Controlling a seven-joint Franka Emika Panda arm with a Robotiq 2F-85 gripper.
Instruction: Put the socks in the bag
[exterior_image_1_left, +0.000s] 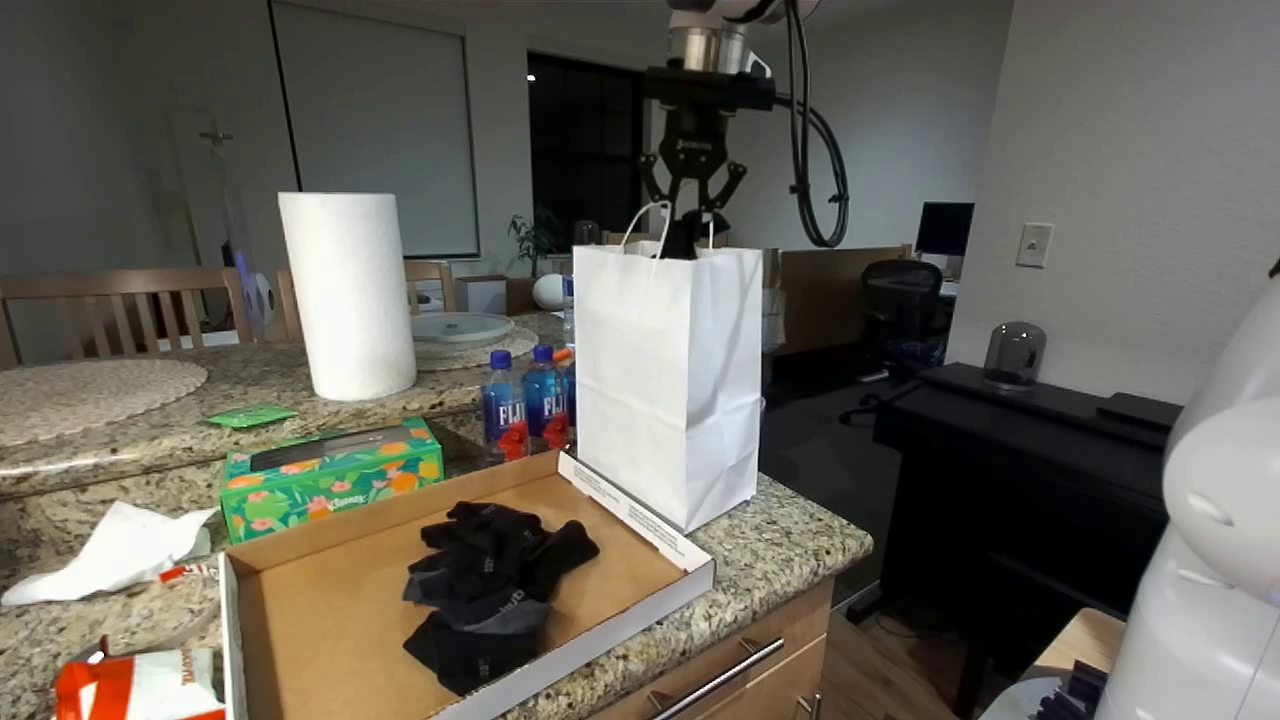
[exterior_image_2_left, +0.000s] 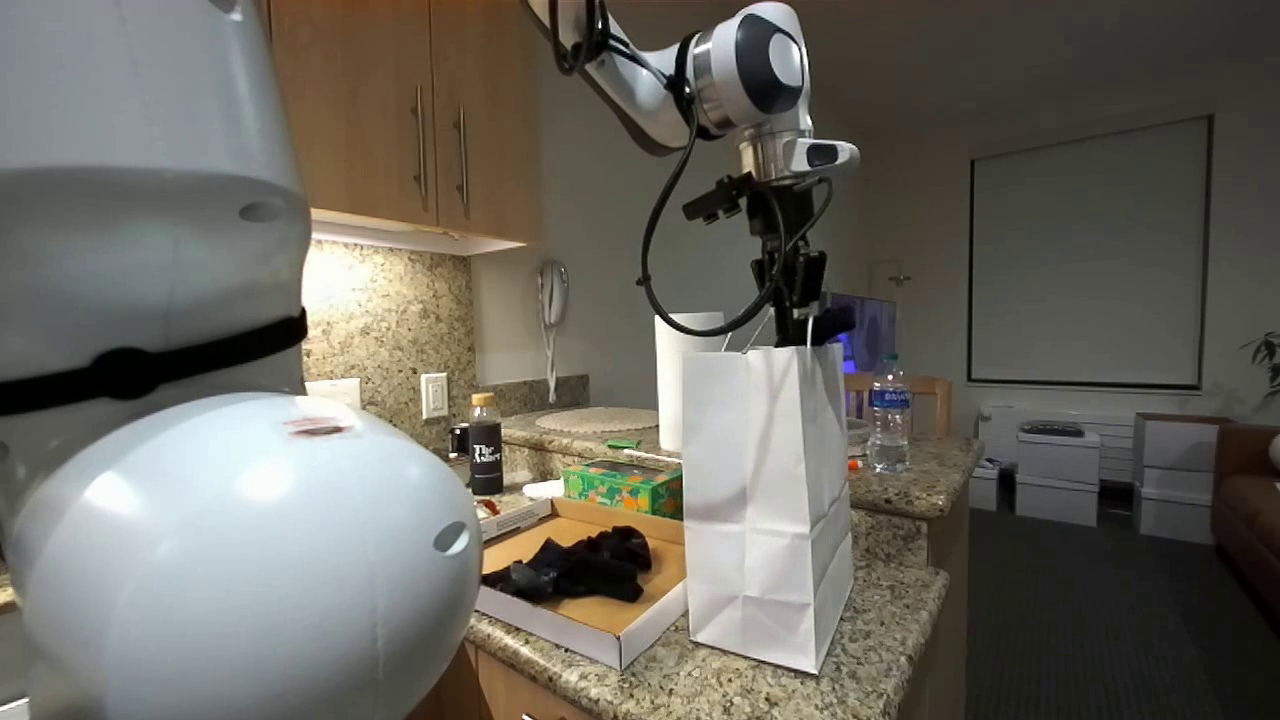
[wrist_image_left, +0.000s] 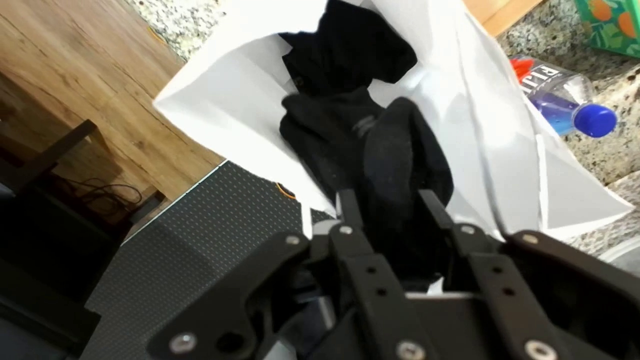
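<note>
The white paper bag (exterior_image_1_left: 635, 390) stands upright on the counter corner, beside the shallow cardboard tray. Over its mouth points my gripper (exterior_image_1_left: 690, 218), down between the twisted handles. In the wrist view the jaws of the gripper (wrist_image_left: 389, 197) stand apart, with a black sock (wrist_image_left: 395, 150) seen between and beyond the fingertips. That cloth reaches into the bag's opening, and more black fabric (wrist_image_left: 350, 45) lies against the inner wall; whether it is a separate sock I cannot tell. A heap of black socks (exterior_image_1_left: 490, 580) rests in the tray, also visible in both exterior views.
The cardboard tray (exterior_image_1_left: 320, 610) borders the bag. Behind are a tissue box (exterior_image_1_left: 335, 475), water bottles (exterior_image_1_left: 545, 395) and a paper towel roll (exterior_image_1_left: 350, 300). Another bottle (exterior_image_2_left: 889, 415) stands on the raised ledge. The counter edge (exterior_image_2_left: 925, 620) drops off close to the bag.
</note>
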